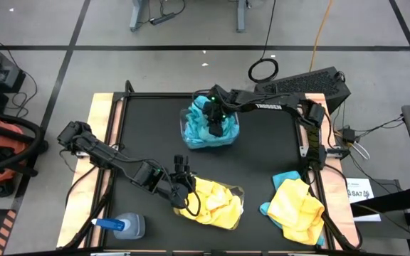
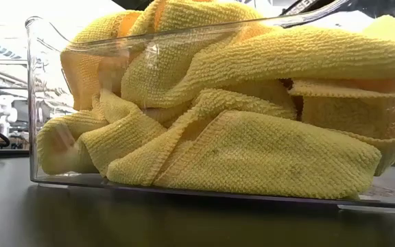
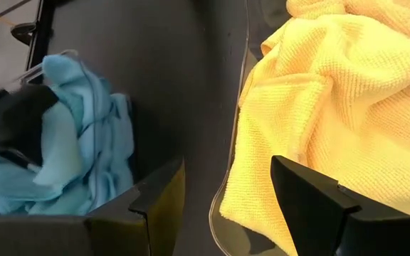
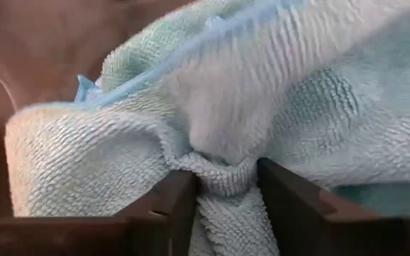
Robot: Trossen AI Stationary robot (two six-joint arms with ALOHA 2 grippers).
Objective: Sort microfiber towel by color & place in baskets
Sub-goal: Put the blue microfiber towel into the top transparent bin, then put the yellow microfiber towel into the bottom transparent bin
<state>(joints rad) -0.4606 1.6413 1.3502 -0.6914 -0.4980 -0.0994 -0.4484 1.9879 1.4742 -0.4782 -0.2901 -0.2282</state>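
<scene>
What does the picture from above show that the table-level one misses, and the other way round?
Only from above: the left arm, the right hand down in the basket of blue towels, the left hand beside the yellow basket, a loose pile of towels at the table's right edge, and a spray bottle.
Only at table level: the yellow cloth's weave, its folds pressed against the clear wall, and the room behind.
Both: the yellow towels filling their basket.
</scene>
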